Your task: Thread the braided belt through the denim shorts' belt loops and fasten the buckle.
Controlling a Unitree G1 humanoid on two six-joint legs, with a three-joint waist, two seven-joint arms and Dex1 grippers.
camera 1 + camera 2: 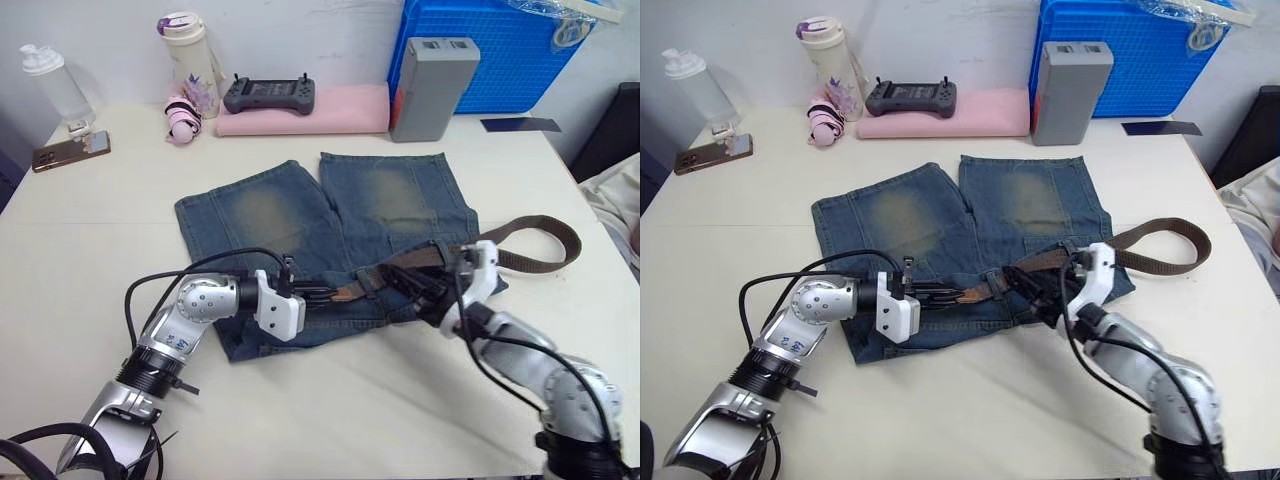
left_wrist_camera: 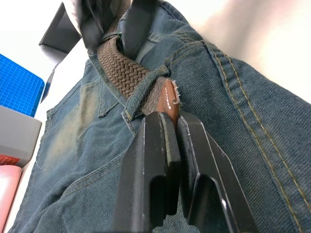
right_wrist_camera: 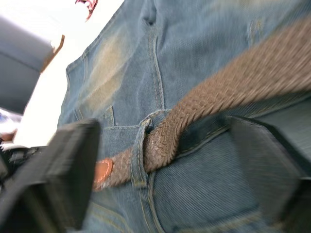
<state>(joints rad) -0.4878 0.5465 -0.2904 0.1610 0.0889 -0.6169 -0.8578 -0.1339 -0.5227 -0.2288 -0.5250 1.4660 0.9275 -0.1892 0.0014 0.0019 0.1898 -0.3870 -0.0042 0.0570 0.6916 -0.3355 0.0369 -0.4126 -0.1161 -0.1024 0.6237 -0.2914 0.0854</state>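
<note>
Lying flat at the centre of the head view, the denim shorts (image 1: 330,235) rest on the table (image 1: 90,250) with the waistband toward the lower edge of the frame. The braided belt (image 1: 530,245) runs along that waistband and loops off to the right of the shorts. The left pincer (image 2: 170,145) is clenched on the belt's tan tip (image 2: 168,97), just past a belt loop (image 2: 146,80) that the strap has gone through. The right pincer (image 3: 160,160) is spread wide, its fingers (image 3: 73,165) on either side of the strap where it leads into that same loop. A blue crate (image 1: 480,50) stands at the upper right.
</note>
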